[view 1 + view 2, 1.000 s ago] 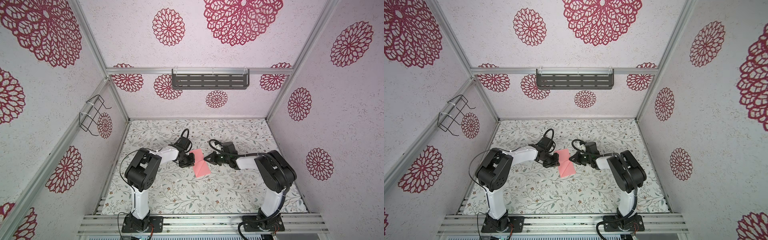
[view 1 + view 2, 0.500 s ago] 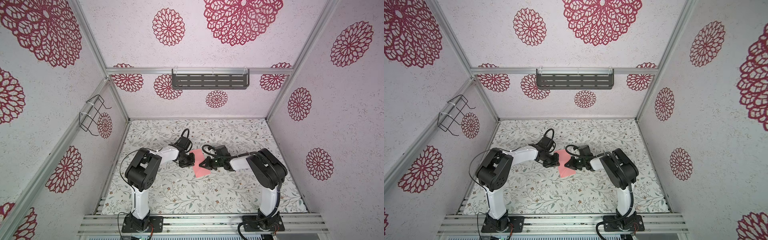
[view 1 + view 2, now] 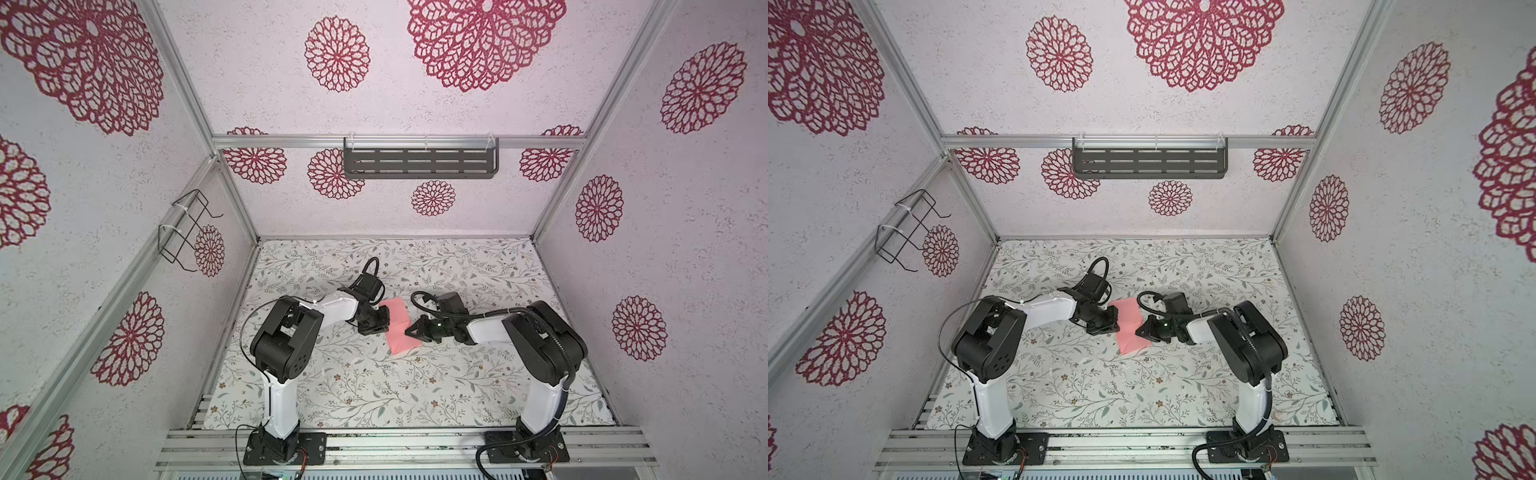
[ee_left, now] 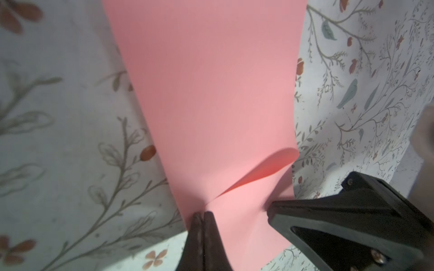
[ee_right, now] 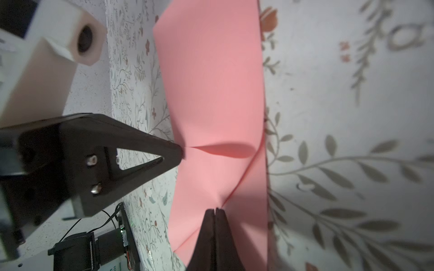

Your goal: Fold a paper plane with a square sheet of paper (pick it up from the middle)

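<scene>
An uneven pull between the left gripper (image 4: 202, 217) and the right gripper (image 5: 215, 212), each with fingers pinching an opposite edge of the square sheet of paper (image 3: 401, 343), could tear it or skew the crease. It sits mid-worktop (image 3: 374, 399), buckled at the waist. Its long axis runs near-right to far-left, with no point formed.
</scene>
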{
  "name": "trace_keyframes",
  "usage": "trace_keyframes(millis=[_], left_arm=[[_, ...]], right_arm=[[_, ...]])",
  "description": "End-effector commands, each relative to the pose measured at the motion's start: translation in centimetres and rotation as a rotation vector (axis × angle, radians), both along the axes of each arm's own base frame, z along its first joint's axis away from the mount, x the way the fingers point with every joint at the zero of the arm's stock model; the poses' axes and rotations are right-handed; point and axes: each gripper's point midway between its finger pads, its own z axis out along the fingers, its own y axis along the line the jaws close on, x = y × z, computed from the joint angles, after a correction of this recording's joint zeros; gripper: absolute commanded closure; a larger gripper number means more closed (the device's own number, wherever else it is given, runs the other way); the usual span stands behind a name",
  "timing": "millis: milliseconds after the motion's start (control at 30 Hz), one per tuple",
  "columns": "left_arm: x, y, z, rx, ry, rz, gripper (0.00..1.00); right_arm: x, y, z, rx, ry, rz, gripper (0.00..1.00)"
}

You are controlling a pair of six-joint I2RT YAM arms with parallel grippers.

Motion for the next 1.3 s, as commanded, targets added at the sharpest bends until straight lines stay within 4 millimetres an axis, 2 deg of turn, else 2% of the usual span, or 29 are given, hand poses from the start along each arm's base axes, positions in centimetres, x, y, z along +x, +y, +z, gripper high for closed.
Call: trace_keyframes(millis=[0, 167, 367, 467, 667, 767, 833, 933, 1033, 1133, 1267], left_arm=[[-2.9, 4.0, -5.0, 0.214, 0.116, 0.011, 1.00], [-3.0, 4.0, -5.1, 0.213, 0.119, 0.012, 1.00], [-3.1, 4.1, -5.1, 0.216, 0.121, 0.012, 1.00], [-3.1, 4.1, -5.1, 0.216, 0.121, 0.010, 1.00], [-3.3, 4.2, -5.2, 0.219, 0.122, 0.009, 1.00], [-3.2, 4.2, -5.2, 0.219, 0.121, 0.007, 1.00], [-3.2, 4.1, -5.1, 0.218, 0.119, 0.007, 1.00], [-3.1, 4.1, -5.0, 0.216, 0.116, 0.005, 1.00], [-3.0, 4.0, -4.9, 0.214, 0.115, 0.005, 1.00], [-3.0, 4.0, -5.0, 0.215, 0.115, 0.005, 1.00], [-3.0, 4.0, -5.0, 0.218, 0.117, 0.002, 1.00]], right_arm=[[1.2, 1.2, 4.5, 0.073, -0.131, 0.036, 0.98], [2.3, 2.1, 3.1, 0.080, -0.090, 0.028, 0.98], [2.8, 1.9, 0.9, 0.056, -0.043, 0.002, 0.97], [2.8, 0.9, -0.2, 0.052, -0.032, -0.018, 0.97], [3.2, -2.5, -2.2, 0.026, -0.003, -0.093, 0.98], [4.1, -3.7, -1.6, 0.002, -0.019, -0.135, 0.98], [4.7, -3.9, -0.3, -0.012, -0.055, -0.140, 0.98], [4.7, -3.4, 2.2, 0.002, -0.112, -0.124, 0.98], [3.9, -2.2, 3.5, 0.007, -0.141, -0.079, 0.97], [2.8, -0.3, 3.1, 0.010, -0.122, -0.020, 0.97], [2.5, 1.3, 2.3, 0.032, -0.092, 0.004, 0.97]])
